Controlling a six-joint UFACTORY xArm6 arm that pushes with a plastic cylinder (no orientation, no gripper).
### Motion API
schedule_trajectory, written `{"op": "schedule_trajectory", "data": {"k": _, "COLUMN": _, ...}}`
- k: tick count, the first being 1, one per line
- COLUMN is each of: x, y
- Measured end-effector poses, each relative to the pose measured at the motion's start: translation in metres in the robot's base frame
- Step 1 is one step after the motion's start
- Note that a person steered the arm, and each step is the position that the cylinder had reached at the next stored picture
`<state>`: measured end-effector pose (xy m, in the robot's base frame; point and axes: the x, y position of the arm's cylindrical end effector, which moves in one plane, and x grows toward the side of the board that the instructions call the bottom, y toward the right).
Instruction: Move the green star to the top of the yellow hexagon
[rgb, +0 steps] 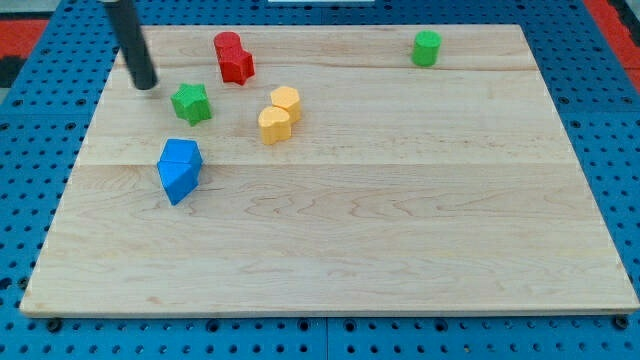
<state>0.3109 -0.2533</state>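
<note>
Near board's top-left: my tip (146, 84), plain rod w/o claw, just left of green star (191, 103), not touching; yellow hexagon (286, 101) to star's right, red block (234, 57) above

We find my tip (146, 84) just up-left of the green star (191, 103), with the yellow hexagon (286, 102) to the star's right, apart on the board (400, 230).

Setting: robotics lab or test bench. Evidence: pale wooden board of joined planks (400, 250), laid on a blue perforated metal bench top with regular hole grid (40, 50); red-and-black striped hazard marking at the view's top right corner (618, 20).
</note>
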Motion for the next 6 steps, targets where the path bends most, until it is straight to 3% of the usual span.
{"op": "schedule_trajectory", "data": {"k": 1, "x": 0.058, "y": -0.010}}
{"op": "schedule_trajectory", "data": {"k": 2, "x": 0.065, "y": 0.019}}
{"op": "schedule_trajectory", "data": {"k": 4, "x": 0.042, "y": 0.132}}
{"op": "schedule_trajectory", "data": {"k": 6, "x": -0.005, "y": 0.160}}
